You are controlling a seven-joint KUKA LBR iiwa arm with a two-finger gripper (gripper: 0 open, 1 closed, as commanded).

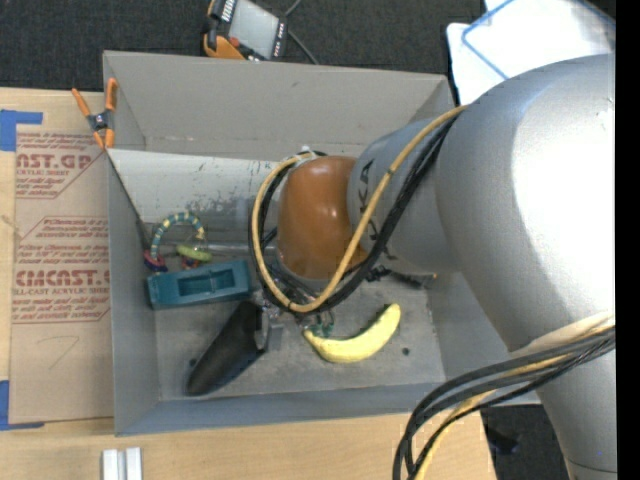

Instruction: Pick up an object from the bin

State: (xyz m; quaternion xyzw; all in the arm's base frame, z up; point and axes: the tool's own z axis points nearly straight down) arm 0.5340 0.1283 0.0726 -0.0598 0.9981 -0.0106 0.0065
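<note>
Under the arm's orange cover (315, 218), the gripper (268, 324) hung low near the middle of the grey bin (130, 368). It seemed to touch the upper end of a black wedge-shaped thing (225, 353) that lay slanting toward the near wall (whether the claw was spread or closed, I could not tell). Just right of the gripper lay a curved yellow banana (358, 338), apart from the black thing. By the left wall lay a teal block (198, 285), with a beaded ring (182, 218) behind it.
</note>
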